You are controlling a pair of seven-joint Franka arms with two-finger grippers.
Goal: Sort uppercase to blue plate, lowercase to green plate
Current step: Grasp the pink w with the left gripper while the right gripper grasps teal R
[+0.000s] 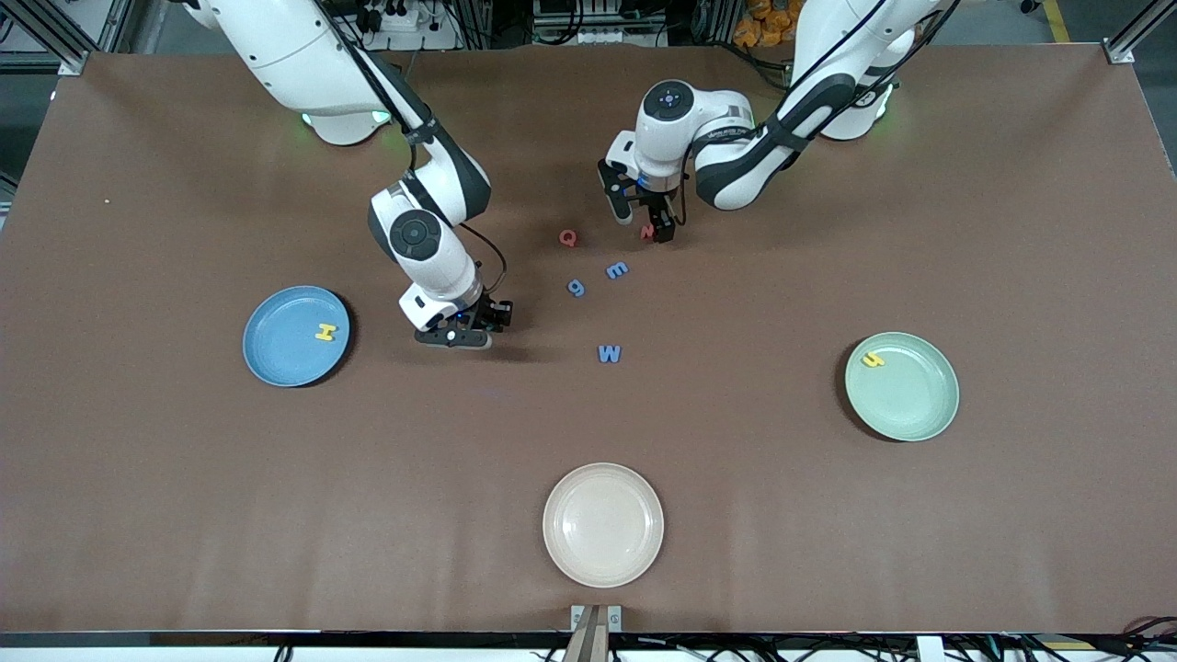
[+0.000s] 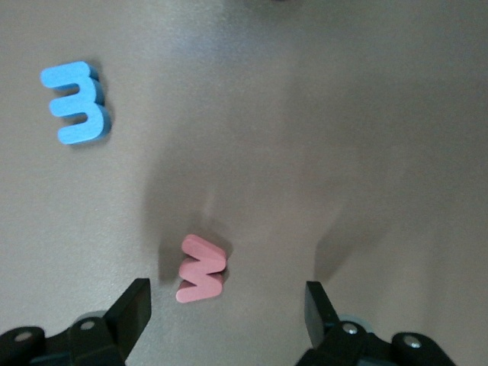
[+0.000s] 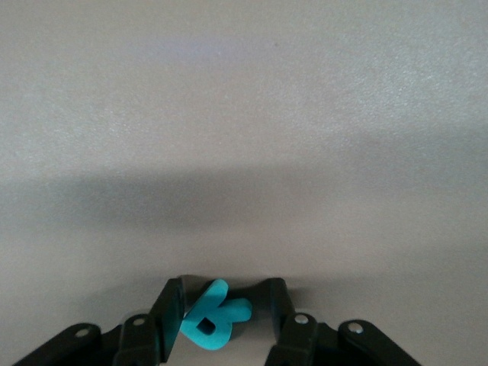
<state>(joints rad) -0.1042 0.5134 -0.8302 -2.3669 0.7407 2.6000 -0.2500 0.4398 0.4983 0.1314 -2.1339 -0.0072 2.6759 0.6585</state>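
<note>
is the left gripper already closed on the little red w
No: in the left wrist view the left gripper is open, its fingers standing apart on either side of the red w, which lies on the table.

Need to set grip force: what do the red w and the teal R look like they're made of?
Red w: likely soft foam, with thick matte die-cut edges, lying between the open left gripper fingers. Teal R: apparently the same matte foam, between the open right gripper fingers.
</note>
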